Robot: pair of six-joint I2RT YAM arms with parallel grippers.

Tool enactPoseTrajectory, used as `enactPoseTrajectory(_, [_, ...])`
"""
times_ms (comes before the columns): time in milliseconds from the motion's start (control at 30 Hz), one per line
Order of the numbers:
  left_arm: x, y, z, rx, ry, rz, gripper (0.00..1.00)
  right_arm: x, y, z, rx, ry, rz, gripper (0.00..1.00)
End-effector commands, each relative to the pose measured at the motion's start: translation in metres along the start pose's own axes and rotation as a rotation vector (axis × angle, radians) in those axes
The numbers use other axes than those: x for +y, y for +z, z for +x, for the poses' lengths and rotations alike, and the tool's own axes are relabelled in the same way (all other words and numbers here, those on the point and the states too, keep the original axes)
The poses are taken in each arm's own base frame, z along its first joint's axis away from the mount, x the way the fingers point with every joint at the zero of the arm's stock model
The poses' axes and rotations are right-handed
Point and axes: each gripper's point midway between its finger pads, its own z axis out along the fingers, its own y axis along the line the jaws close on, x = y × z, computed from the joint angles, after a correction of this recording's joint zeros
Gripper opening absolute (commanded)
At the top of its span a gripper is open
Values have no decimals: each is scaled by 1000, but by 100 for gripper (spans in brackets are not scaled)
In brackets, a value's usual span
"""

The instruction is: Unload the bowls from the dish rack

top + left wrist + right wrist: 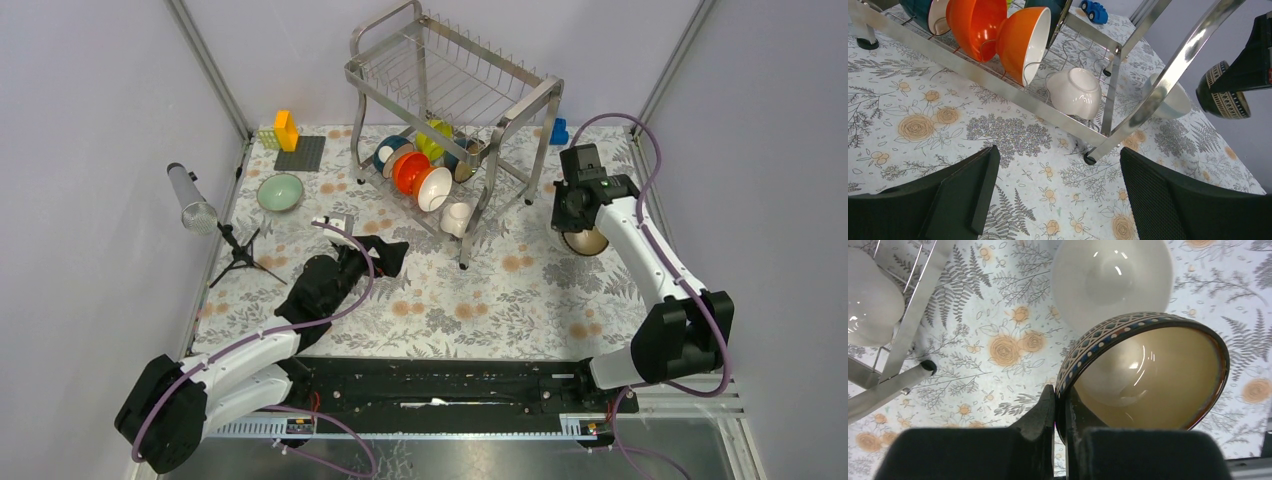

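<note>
Right wrist view: the right gripper (1060,400) is pinched almost shut on the rim of a brown-gold bowl with a patterned band (1148,375), held on edge above a white bowl (1110,275) that sits on the floral tablecloth (1008,350). The left gripper (1058,185) hangs wide open and empty near the shiny steel wire dish rack (1168,75). The rack's lower tier holds orange bowls (1023,42) and a tipped white bowl (1075,92).
</note>
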Motion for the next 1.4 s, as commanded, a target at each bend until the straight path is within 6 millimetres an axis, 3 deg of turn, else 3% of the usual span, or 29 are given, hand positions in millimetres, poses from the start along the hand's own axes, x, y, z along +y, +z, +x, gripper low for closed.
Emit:
enactPoseTrajectory(0, [-9,0,-21,-67,1,25,95,-12,-28,-32,-110,-35,69,0])
enactPoseTrajectory(433, [-8,0,-21,-67,1,17,95,-6,-28,-27,-88,-53,46,0])
enactPoseTrajectory(567, [-7,0,-22,-69,4,12,96,19,-25,-14,-63,-62,-67,0])
enactPoseTrajectory(767, [-6,0,-22,-69,2,9,96,59,-17,24,-43,-180,-131,0])
enactPoseTrajectory(1133, [-5,1,-21,-66,3,2,96,95,3,68,44,-244,-276,0])
enactPoseTrajectory(1367, [-4,1,-21,-67,4,-5,96,118,20,76,49,-289,-287,0])
